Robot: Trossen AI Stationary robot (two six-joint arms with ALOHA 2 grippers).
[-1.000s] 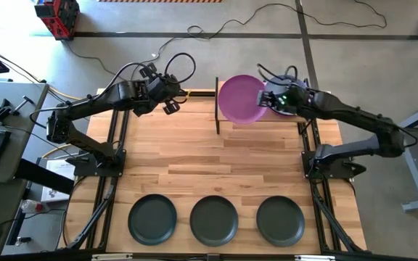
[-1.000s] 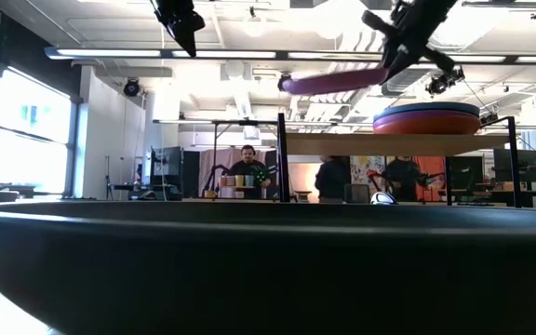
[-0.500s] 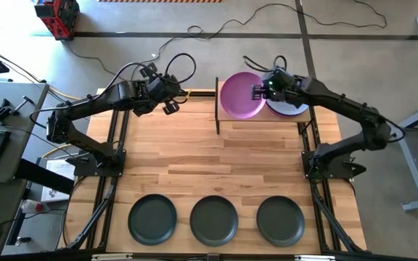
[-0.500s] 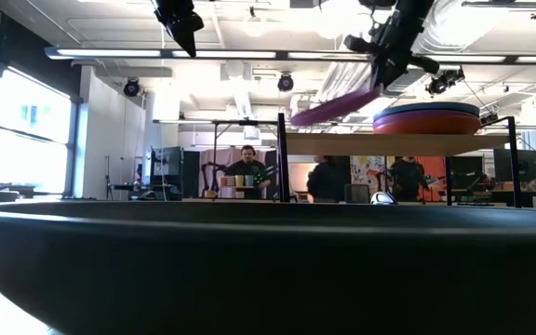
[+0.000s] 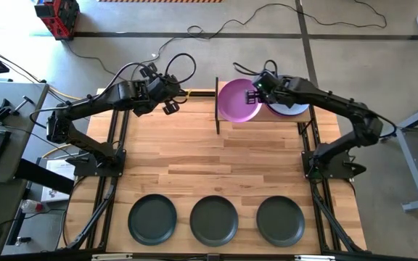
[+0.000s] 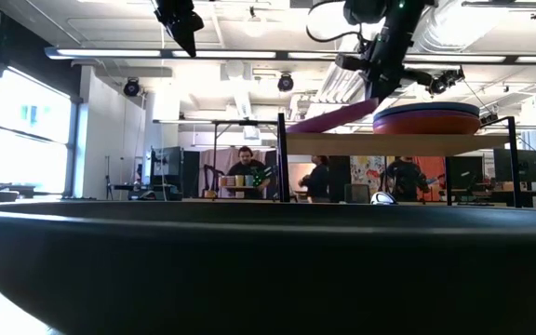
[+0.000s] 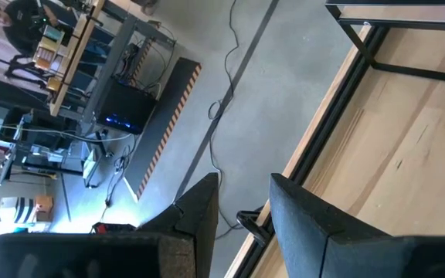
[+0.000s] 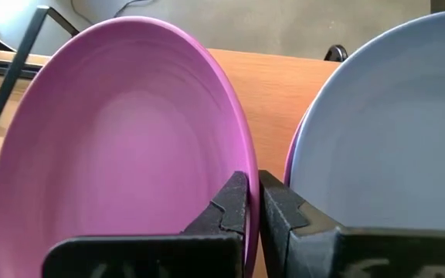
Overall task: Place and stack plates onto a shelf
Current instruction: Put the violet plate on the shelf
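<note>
A purple plate (image 5: 236, 101) hangs tilted over the left half of the shelf (image 6: 398, 142), with my right gripper (image 5: 255, 95) shut on it. The plate's free edge (image 6: 293, 126) dips close to the shelf board; whether it touches, I cannot tell. A stack topped by a pale blue-grey plate (image 5: 290, 107) sits on the shelf's right half, showing purple and orange-red plates (image 6: 426, 123) beneath. Three dark plates (image 5: 214, 220) lie in a row at the table's near edge. My left gripper (image 5: 174, 100) hovers open and empty above the far left. My right gripper pinches the purple plate's rim (image 8: 247, 166) on the side next to the stack, one finger (image 8: 230, 205) on the plate's upper face and the other under it. The fingers slant down from the right. The plate tilts, its held side up and its left side low.
A thin black rod (image 5: 217, 105) of the shelf frame stands just left of the purple plate. Bare wood tabletop (image 5: 216, 159) stretches between the shelf and the dark plates. People and benches show in the room behind the table.
My right gripper has moved down and toward the table's left with the purple plate, and has rolled. The plate, nearly level high above the shelf before, is now lower and tipped, its free left edge sunk toward the shelf board.
</note>
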